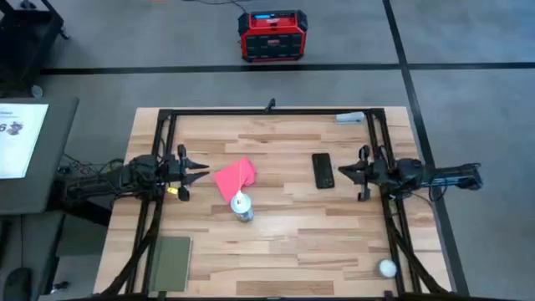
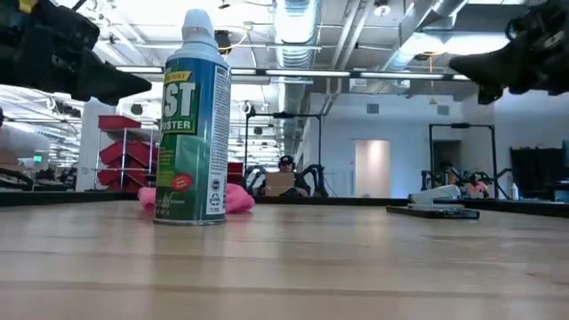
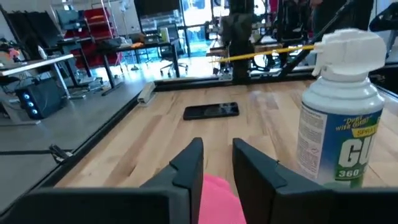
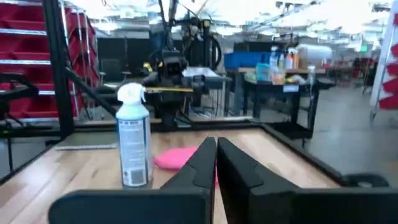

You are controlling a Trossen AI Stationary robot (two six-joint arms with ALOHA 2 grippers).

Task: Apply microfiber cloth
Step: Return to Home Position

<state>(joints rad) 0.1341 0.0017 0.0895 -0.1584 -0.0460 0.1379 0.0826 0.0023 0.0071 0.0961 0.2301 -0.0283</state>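
Both arms are hanging out at the table's sides, apart from the work area. To me this is reading as the parking step, with the wiping done and the cloth let go.

The left gripper [image 1: 199, 171] is hovering just beside the microfiber cloth [image 1: 235, 179]. Its fingers [image 3: 189, 165] are standing a little apart and gripping nothing. The right gripper [image 1: 341, 171] is hovering just beside the phone [image 1: 323, 170], with its fingers [image 4: 202, 163] pressed together and nothing between them.

The pink cloth is lying loose and a bit rumpled on the table [image 1: 284, 242], left of centre. It is sitting between the left gripper and the phone, apart from the phone. The spray can [image 1: 242, 207] is standing upright right at the cloth's near corner; I cannot tell whether they are touching. The phone is lying flat, with nothing on it. The green pad [image 1: 170, 262] is lying well away, at the near left corner.

Little seems to be left to do. The next move is only calling for the arms to settle at rest without brushing the can or dragging the cloth. If another wipe is wanted, the left gripper is the nearer one to pick the cloth up.
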